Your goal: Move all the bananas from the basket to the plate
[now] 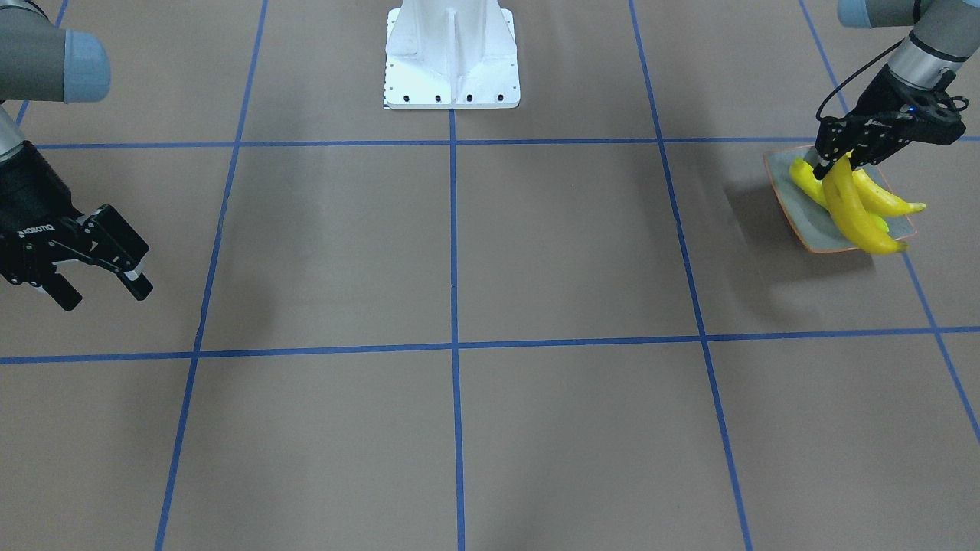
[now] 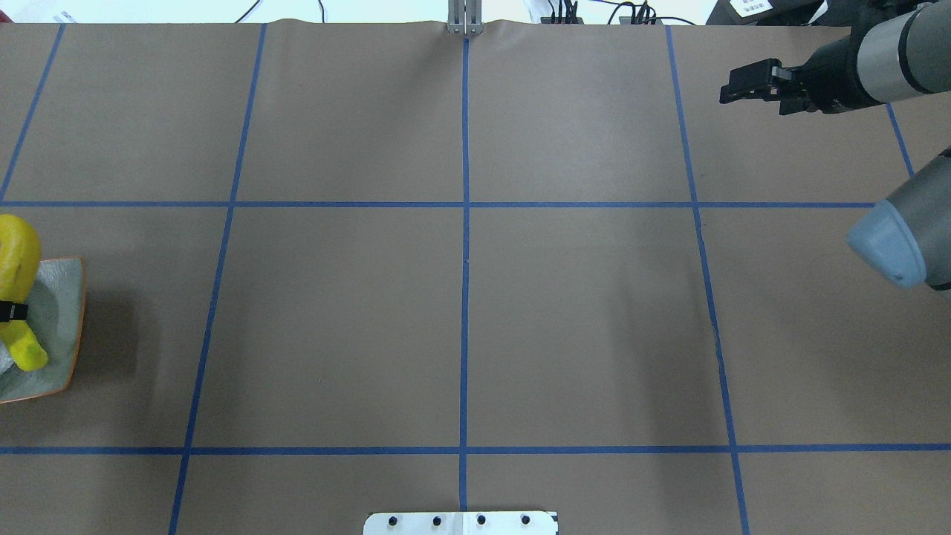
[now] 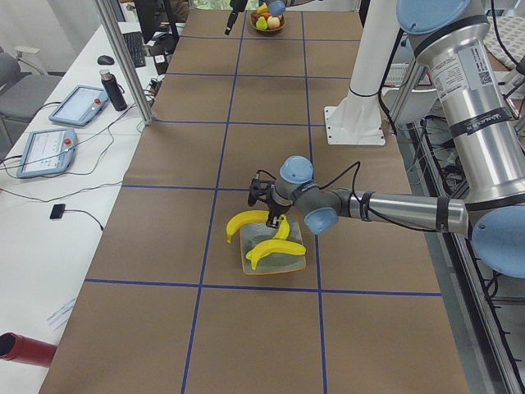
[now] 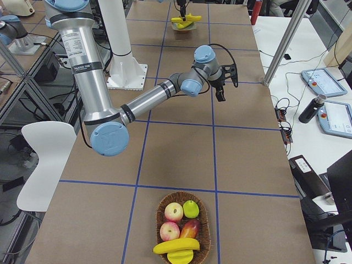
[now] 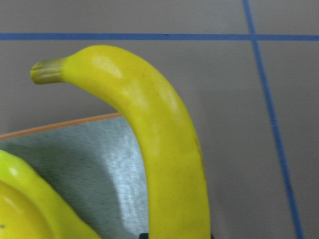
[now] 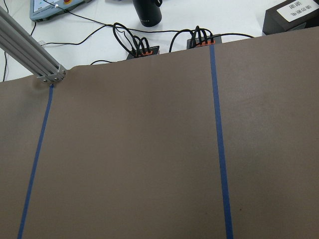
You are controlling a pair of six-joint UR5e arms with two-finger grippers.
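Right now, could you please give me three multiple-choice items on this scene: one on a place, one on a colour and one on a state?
1. The plate lies:
A. at the table's middle
B. on the robot's right
C. on the robot's left

2. The plate's rim is:
A. blue
B. orange-brown
C. white

3. The left end effector is:
A. shut on a banana
B. open and empty
C. out of view

Answers:
1 C, since the plate sits at the overhead view's left edge.
2 B, since an orange-brown edge frames the grey-green dish.
3 A, since it clamps the banana's upper end over the plate.
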